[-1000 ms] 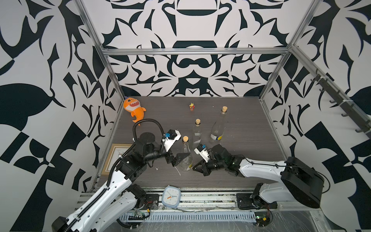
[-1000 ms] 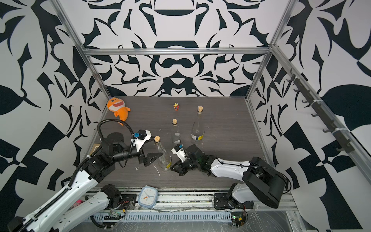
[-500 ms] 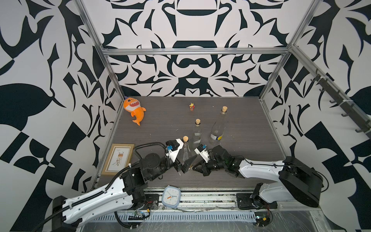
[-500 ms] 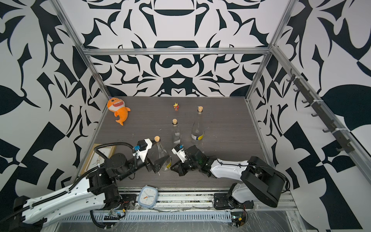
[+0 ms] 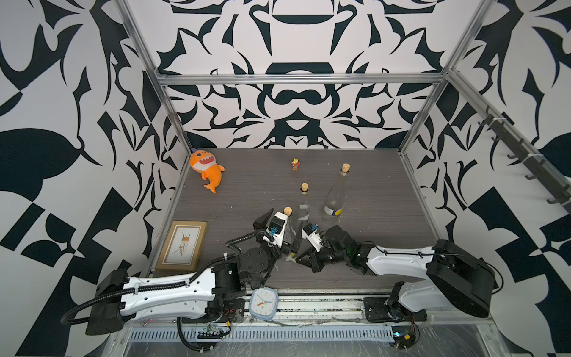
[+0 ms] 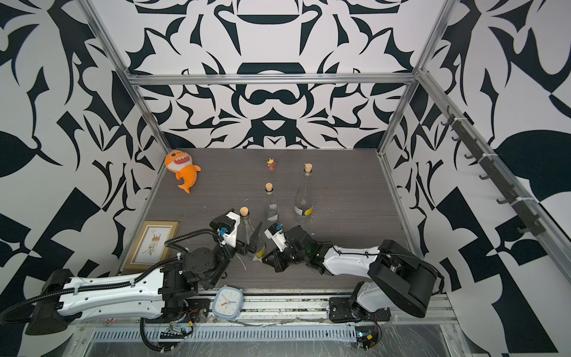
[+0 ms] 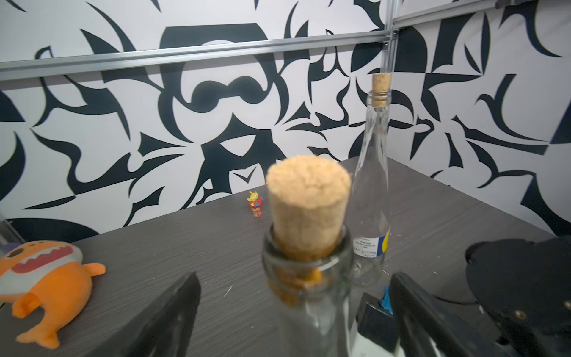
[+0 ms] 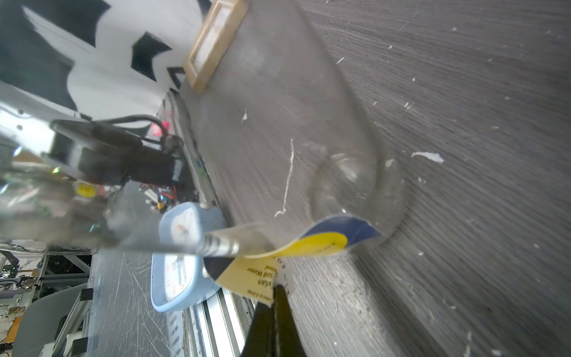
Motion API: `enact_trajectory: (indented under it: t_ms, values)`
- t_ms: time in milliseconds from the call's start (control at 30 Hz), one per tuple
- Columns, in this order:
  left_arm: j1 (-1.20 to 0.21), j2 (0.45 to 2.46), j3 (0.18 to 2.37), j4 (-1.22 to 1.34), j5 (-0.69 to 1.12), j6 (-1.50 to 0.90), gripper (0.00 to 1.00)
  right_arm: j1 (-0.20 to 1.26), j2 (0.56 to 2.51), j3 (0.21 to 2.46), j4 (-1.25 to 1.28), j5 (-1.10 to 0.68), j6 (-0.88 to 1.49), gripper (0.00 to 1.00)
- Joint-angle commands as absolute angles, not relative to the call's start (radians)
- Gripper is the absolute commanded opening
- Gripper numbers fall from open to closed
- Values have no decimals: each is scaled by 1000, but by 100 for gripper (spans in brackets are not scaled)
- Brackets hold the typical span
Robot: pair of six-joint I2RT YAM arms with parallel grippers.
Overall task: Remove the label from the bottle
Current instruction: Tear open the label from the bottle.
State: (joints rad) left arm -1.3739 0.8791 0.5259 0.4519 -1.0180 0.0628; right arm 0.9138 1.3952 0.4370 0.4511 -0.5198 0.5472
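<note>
Left gripper [image 7: 295,275] gapes wide astride the corked bottle [image 6: 248,227] near the table [image 6: 340,201] front edge, likely to brace it, while right gripper [image 8: 276,296] pinches the part-peeled label [image 8: 253,273] at its base, ready to pull.

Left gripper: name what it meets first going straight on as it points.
Most likely the nearest corked bottle: in the left wrist view its neck stands between the open jaws of the left gripper; depth is unclear.

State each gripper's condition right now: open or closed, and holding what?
Left gripper: open, its fingers either side of the nearest bottle, gripping nothing.
Right gripper: closed on the label, partly peeled off that bottle.
</note>
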Motion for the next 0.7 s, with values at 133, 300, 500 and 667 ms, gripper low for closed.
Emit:
enact_trajectory:
  t_ms: [133, 300, 500, 667]
  values:
    - [-1375, 889, 575, 484, -1076, -10, 88, 930, 1417, 448, 514, -508, 553, 0]
    - [-1375, 933, 584, 535, -1051, -7, 72, 932, 1418, 446, 514, -505, 554, 0]
    - [-1375, 961, 594, 549, -1018, -7, 53, 932, 1407, 439, 513, -500, 555, 0]
    - [-1375, 958, 590, 537, -1026, -5, 34, 932, 1410, 439, 517, -502, 555, 0]
